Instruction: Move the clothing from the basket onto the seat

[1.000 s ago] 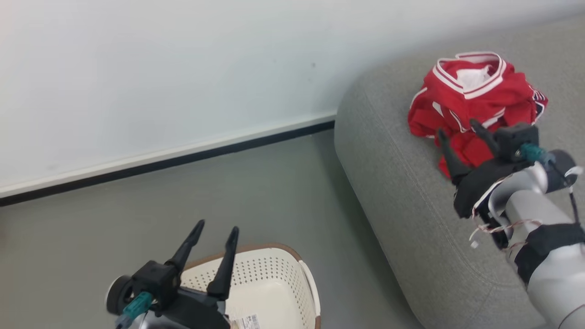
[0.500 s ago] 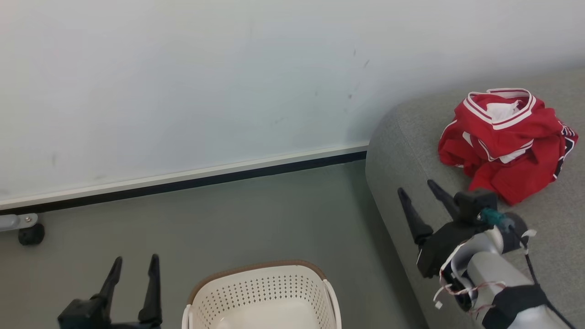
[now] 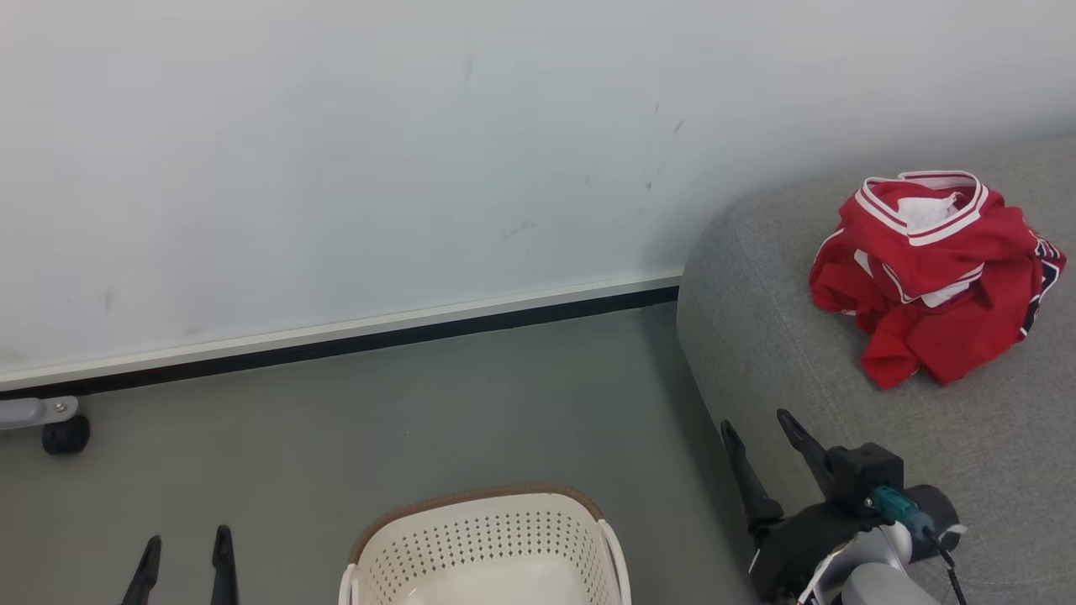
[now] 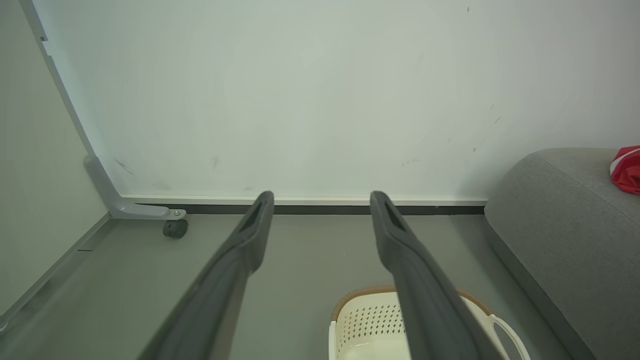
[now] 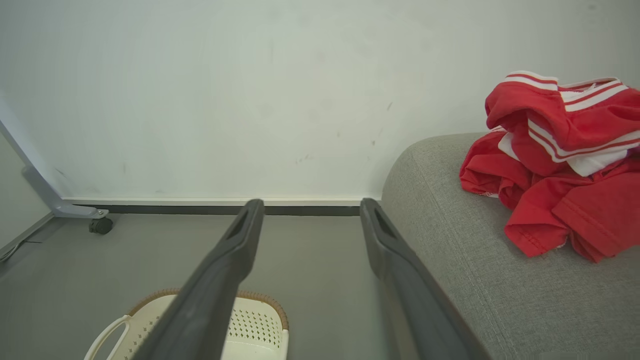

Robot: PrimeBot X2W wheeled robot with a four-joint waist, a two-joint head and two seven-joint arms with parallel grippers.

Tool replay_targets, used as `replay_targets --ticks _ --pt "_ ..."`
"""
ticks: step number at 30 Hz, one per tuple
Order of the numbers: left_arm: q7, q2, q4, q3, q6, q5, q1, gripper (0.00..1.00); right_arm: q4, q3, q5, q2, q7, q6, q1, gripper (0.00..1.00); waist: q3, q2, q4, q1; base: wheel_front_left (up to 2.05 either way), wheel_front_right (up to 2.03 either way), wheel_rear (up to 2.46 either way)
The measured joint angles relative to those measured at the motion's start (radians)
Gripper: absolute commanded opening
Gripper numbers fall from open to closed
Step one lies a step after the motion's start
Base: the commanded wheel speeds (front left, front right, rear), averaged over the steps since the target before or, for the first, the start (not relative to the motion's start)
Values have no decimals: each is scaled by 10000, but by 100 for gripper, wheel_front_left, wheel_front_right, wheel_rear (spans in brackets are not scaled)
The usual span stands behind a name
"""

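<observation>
Clothing [image 3: 933, 277]: heaped on seat [image 3: 782, 353] near its rounded end, well apart from basket [image 3: 483, 538] on floor. Probably done; visible basket inside bare, front cut off. Left pincer [image 3: 188, 538] and right pincer [image 3: 754, 420]: spread wide, empty. Head view: more basket interior. Right wrist view: closer folds, white trim.

A second ago the right gripper [image 3: 753, 420] had its fingertips against the near edge of the clothing [image 3: 933, 277]. It has since drawn back, and the clothing now lies well ahead of those fingertips and off to their right, apart from them. The left gripper [image 3: 188, 535] then had its fingers raised over the rim of the basket [image 3: 471, 546]; the basket now sits clear to its right. The head camera has swung too, bringing a caster [image 3: 65, 434] into sight ahead and left of that gripper.
</observation>
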Motion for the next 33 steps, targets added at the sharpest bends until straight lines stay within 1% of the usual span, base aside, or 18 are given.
replay_targets --ticks 3,9,13,22,25,29,33 --pt "0 -6 -238 157 8 92 232 100 -627 -117 -86 -56 0 -238 517 100 -18 0 16 0 0 0 0" --pt "-2 -109 -727 502 17 387 856 100 -1710 -382 -249 -157 0 -447 1425 100 -52 0 57 0 0 0 0" --pt "-2 -314 -1049 648 82 499 977 100 -2295 -646 -307 -270 0 -589 1918 100 -64 0 122 1 0 0 0" --pt "-2 -550 -1590 905 84 769 1330 100 -3287 -1101 -625 -276 -2 -683 2591 100 -39 0 244 0 0 0 0" --pt "-2 -587 -1741 945 86 1016 1330 100 -3486 -1197 -715 -265 -25 -686 2679 100 -25 -1 281 1 0 0 0" --pt "-2 -606 -1873 1018 86 1110 1331 100 -3718 -1323 -826 -249 -31 -757 2821 100 1 0 320 2 0 0 0" --pt "-2 -665 -1983 1045 86 1204 1333 100 -3852 -1448 -871 -236 -35 -757 2841 100 24 0 353 2 0 0 0"
